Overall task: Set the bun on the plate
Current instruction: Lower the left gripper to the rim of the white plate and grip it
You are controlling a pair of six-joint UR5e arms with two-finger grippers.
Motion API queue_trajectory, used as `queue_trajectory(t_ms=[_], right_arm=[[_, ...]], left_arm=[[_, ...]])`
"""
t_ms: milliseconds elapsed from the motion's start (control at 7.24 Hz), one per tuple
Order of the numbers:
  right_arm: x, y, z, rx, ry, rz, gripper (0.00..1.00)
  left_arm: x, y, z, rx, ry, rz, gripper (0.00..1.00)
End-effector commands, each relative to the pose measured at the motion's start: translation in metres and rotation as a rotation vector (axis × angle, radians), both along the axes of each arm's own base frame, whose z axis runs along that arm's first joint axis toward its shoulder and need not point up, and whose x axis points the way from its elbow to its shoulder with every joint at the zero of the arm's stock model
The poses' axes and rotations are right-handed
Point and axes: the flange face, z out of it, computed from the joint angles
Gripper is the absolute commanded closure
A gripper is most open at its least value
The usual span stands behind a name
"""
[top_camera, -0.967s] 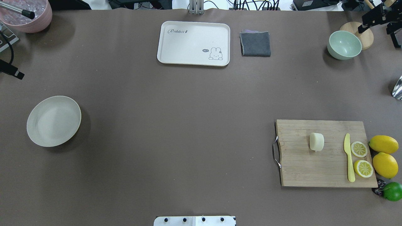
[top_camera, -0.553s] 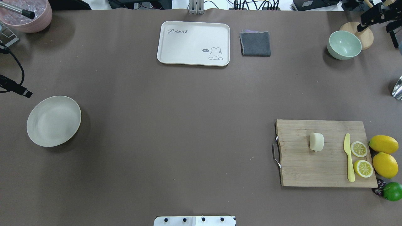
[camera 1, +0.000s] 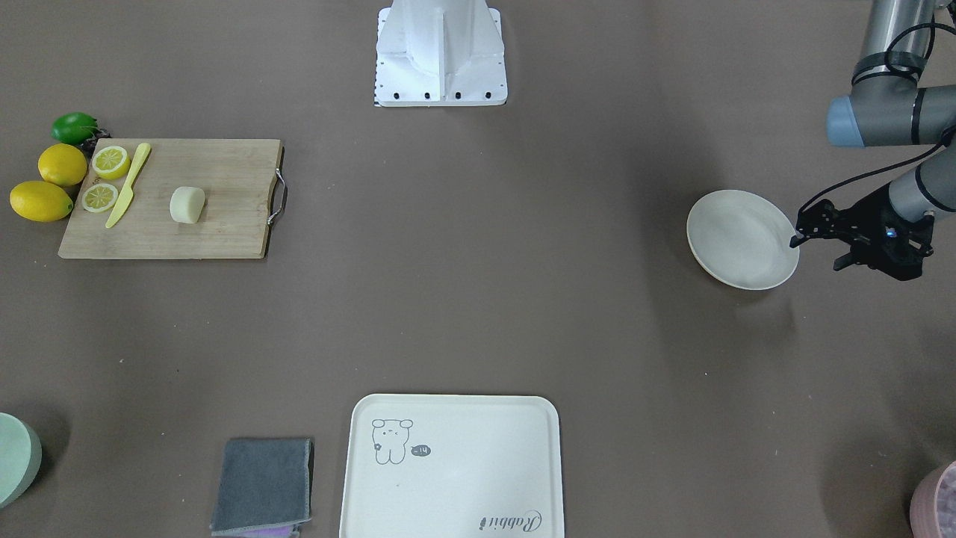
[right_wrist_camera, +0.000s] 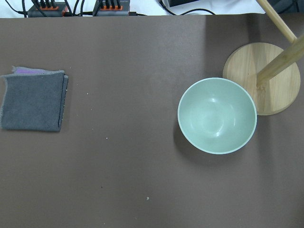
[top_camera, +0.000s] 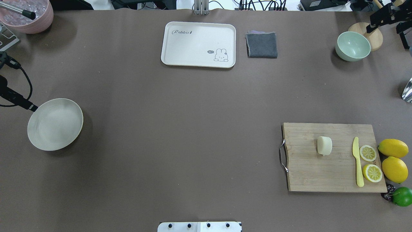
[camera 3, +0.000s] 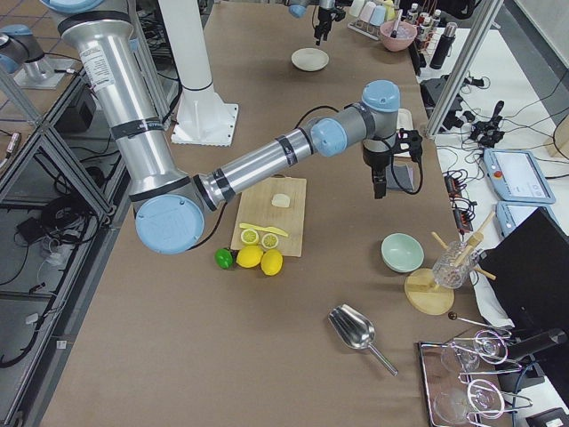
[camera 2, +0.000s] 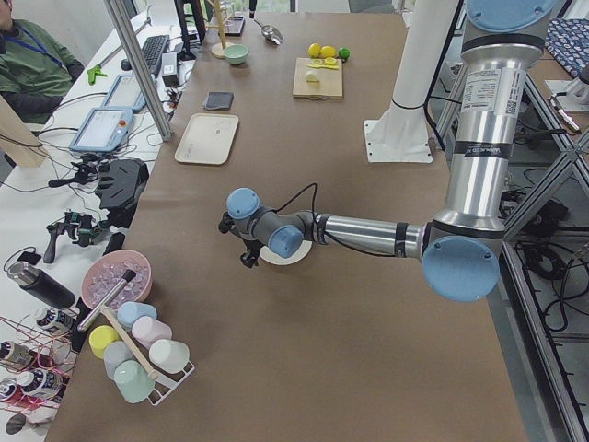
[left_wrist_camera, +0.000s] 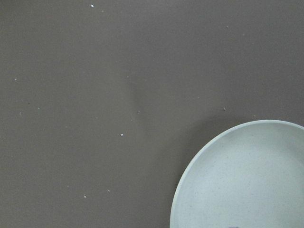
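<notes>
The bun (top_camera: 324, 145) (camera 1: 187, 204) is a pale cream cylinder lying on its side on a wooden cutting board (top_camera: 322, 175) at the right of the overhead view. The plate (top_camera: 55, 124) (camera 1: 742, 239) is a plain off-white round dish, far off at the left. My left gripper (camera 1: 819, 251) hangs just beside the plate's outer rim, fingers apart, holding nothing; one finger (top_camera: 29, 106) reaches the rim in the overhead view. The left wrist view shows only a part of the plate (left_wrist_camera: 247, 185). My right gripper (top_camera: 388, 35) is up at the far right corner, open and empty, well away from the bun.
On the board lie a yellow knife (top_camera: 357, 161) and two lemon halves (top_camera: 368, 153); whole lemons (top_camera: 393, 148) and a lime (top_camera: 402, 196) sit beside it. A cream tray (top_camera: 198, 44), grey cloth (top_camera: 261, 45), green bowl (top_camera: 352, 46) and wooden stand (top_camera: 375, 37) line the far edge.
My left gripper has come in from the table's left edge toward the plate and now stands at its rim. The right arm, bun and plate have stayed put.
</notes>
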Motion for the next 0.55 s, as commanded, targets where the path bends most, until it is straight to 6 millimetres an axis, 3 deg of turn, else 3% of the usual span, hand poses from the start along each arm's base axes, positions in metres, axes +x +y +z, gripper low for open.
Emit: queue_trajectory(t_ms=[0, 414], right_arm=[[0.001, 0.001, 0.002, 0.001, 0.011, 0.006, 0.00], [0.003, 0.000, 0.004, 0.003, 0.025, 0.016, 0.00]], left_arm=[[0.018, 0.006, 0.007, 0.024, -0.030, 0.036, 0.14], [0.035, 0.007, 0.017, 0.044, -0.042, 0.082, 0.23]])
